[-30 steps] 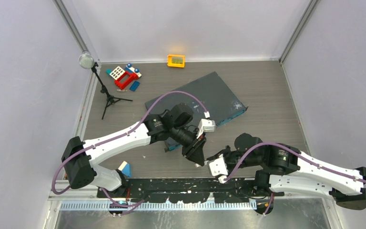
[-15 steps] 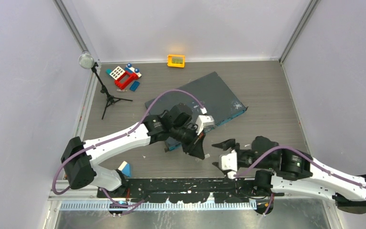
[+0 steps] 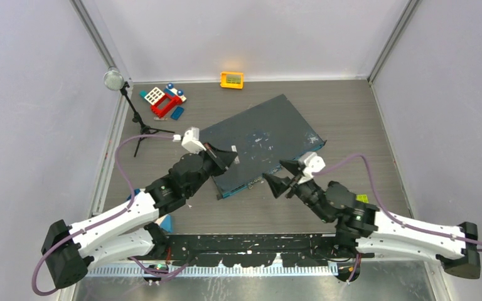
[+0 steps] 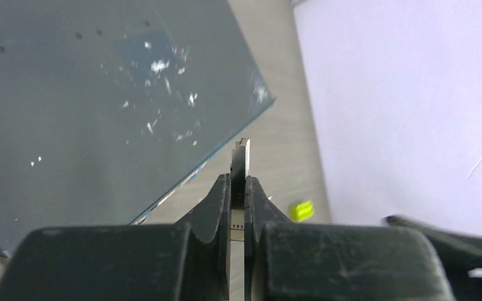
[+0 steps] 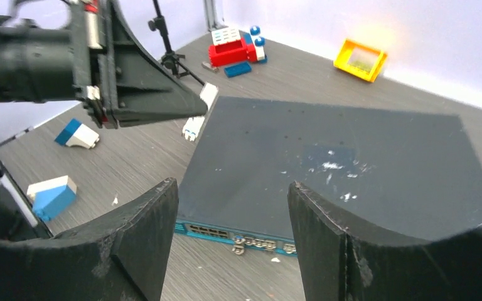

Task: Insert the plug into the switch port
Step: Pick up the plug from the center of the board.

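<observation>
The switch (image 3: 260, 141) is a flat dark-grey box with white scuffs, lying askew in mid-table. Its teal front face (image 5: 210, 230) carries the row of switch ports and shows between my right gripper's fingers. My left gripper (image 3: 231, 158) hovers over the box's left part, shut on the plug (image 4: 243, 160), a small thin piece poking past the fingertips. In the right wrist view the plug (image 5: 208, 94) looks whitish at the tip of the left gripper (image 5: 196, 100). My right gripper (image 3: 282, 175) stands open and empty just in front of the teal face.
An orange-yellow box (image 3: 231, 79) sits at the back wall. Toy bricks (image 3: 164, 100) and a small tripod (image 3: 139, 122) stand at the back left. A blue-and-white block (image 3: 165, 221) lies by the left arm's base. A small yellow-green piece (image 4: 301, 210) lies right of the switch.
My right gripper opened and rose toward the switch's front face. The left gripper, shut on the plug, swung from the table's front to above the switch's left part.
</observation>
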